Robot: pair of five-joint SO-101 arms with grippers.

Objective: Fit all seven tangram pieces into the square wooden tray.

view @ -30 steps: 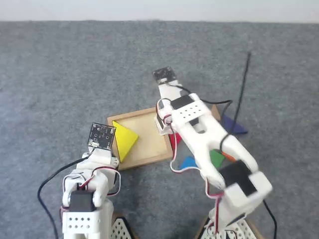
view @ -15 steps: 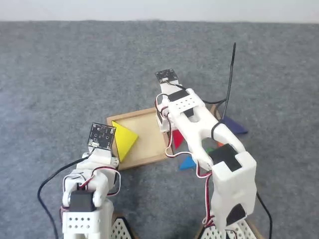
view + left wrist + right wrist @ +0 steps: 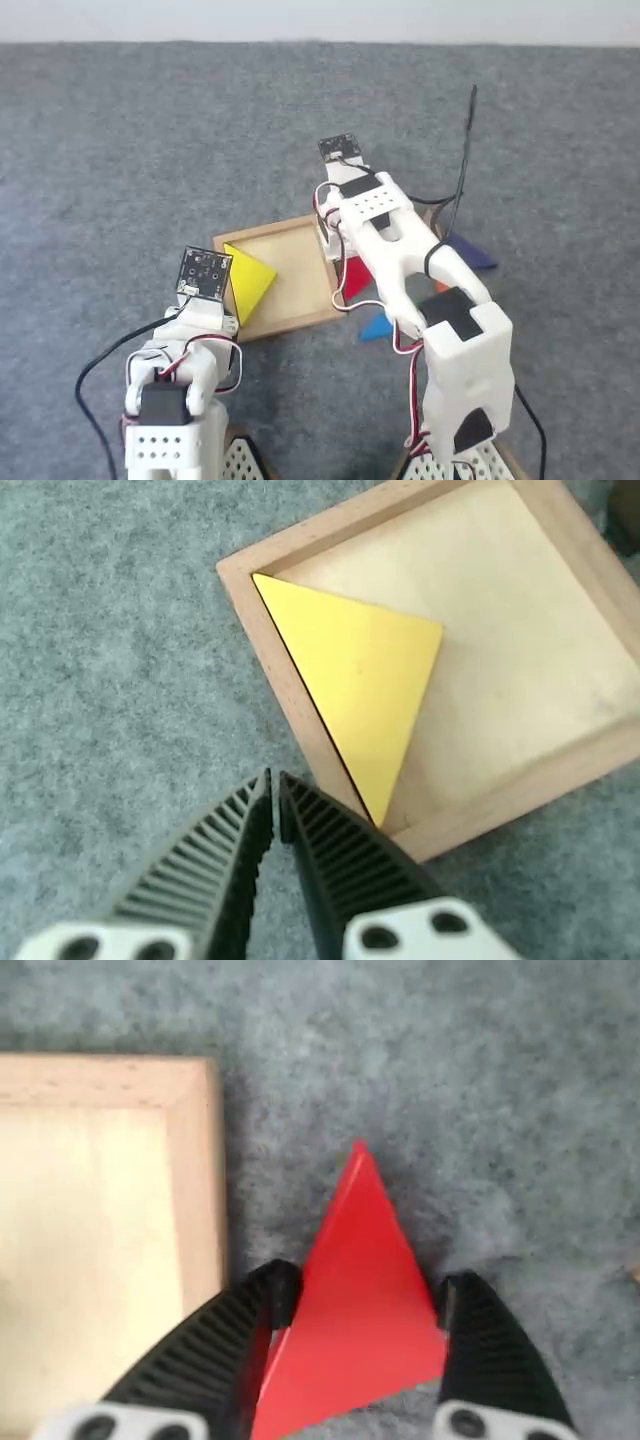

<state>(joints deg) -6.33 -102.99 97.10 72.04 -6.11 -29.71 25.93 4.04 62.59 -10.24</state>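
**Item: right pincer and red triangle.** The right gripper (image 3: 365, 1290) is half open and closing astride the flat red triangular tangram piece (image 3: 355, 1300), one finger at each sloping edge. Whether the pads touch it cannot be told, and nothing is lifted. The piece lies on the carpet just outside the square wooden tray (image 3: 195, 1160), beside its rim.

**Item: left pincer.** The left gripper (image 3: 272, 780) is closed to a slit and holds nothing. It hangs just outside the tray's corner.

**Item: in the tray.** One large yellow triangle (image 3: 365, 680) lies flat against the rim. The rest of the floor is bare wood.

**Item: outside the tray.** A blue piece (image 3: 377, 326) and a dark blue piece (image 3: 470, 252) lie on the red triangle's side.

**Hazards, as judged:**
- The edges taper, so closing jaws may squeeze the piece out towards its point, or twist it.
- The piece is thin and lies flat, so the fingertips may ride over it.
- The finger nearest the tray may catch the rim and nudge the tray — shifting the yellow piece.

**Surface and room:** a grey short-pile carpet (image 3: 150, 130) lies all round the tray, with a pale wall strip (image 3: 300, 20) beyond its far side.
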